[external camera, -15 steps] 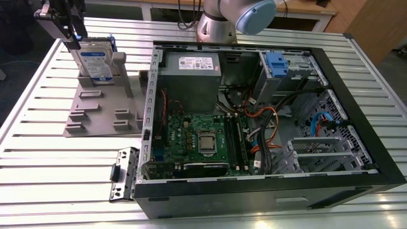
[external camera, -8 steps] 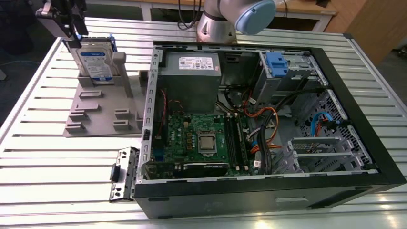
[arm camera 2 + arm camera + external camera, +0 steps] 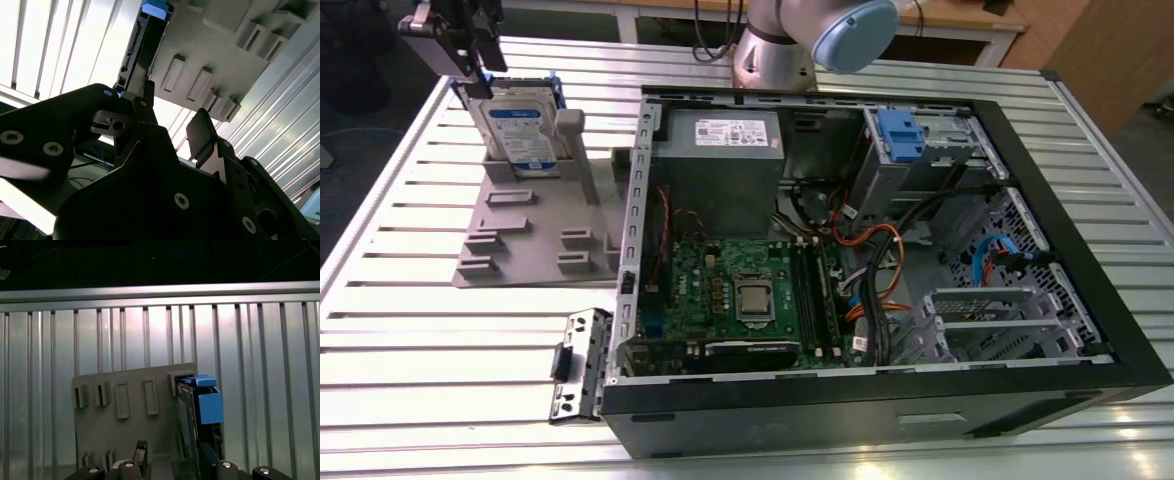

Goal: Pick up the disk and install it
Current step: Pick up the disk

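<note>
The pick-up step is in hand, I judge: the spread pincer (image 3: 474, 80) hangs just over the upright disk (image 3: 520, 130), so closing calls for straddling both its faces.

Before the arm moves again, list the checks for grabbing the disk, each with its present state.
1. Disk upright in the grey holder: ok.
2. Hand open: ok.
3. Hand over the disk's top edge, in the exterior view: ok.
4. Hand centred on the disk: cannot tell.
5. Disk gripped: not ok.
6. Case open, cage exposed: ok.
</note>
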You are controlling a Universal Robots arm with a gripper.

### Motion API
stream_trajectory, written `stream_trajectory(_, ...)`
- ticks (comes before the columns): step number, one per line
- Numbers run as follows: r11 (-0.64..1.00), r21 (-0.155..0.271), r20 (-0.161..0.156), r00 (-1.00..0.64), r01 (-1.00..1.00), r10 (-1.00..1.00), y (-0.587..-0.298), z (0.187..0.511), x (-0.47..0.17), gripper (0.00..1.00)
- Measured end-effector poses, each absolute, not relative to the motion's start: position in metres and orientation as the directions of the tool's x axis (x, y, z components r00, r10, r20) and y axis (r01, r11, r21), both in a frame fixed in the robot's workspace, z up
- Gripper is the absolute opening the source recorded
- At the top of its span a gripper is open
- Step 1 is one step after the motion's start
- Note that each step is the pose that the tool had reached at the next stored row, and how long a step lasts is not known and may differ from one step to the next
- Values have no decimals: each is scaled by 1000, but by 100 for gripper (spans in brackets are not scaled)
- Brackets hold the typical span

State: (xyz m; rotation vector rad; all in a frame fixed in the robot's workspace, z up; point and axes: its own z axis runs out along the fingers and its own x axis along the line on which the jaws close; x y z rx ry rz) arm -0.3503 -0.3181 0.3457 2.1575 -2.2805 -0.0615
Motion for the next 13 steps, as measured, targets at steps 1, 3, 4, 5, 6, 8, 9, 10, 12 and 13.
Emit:
stream_trajectory(1, 55, 29, -26, -56, -998, -998, -318, 346, -350, 53)
stream_trajectory(3, 55, 30, -26, -56, -998, -998, -317, 345, -350, 53)
stream_trajectory(4, 55, 30, -26, -56, -998, -998, -317, 345, -350, 53)
stream_trajectory(5, 55, 30, -26, -56, -998, -998, -317, 345, -350, 53)
stream_trajectory(6, 55, 30, -26, -56, -998, -998, -317, 345, -350, 53)
stream_trajectory(8, 55, 30, -26, -56, -998, -998, -316, 345, -350, 53)
stream_trajectory(9, 55, 30, -26, -56, -998, -998, -316, 345, -350, 53)
stream_trajectory(10, 55, 30, -26, -56, -998, -998, -316, 345, -350, 53)
stream_trajectory(12, 55, 30, -26, -56, -998, -998, -315, 345, -350, 53)
stream_trajectory(13, 55, 30, -26, -56, -998, -998, -315, 345, -350, 53)
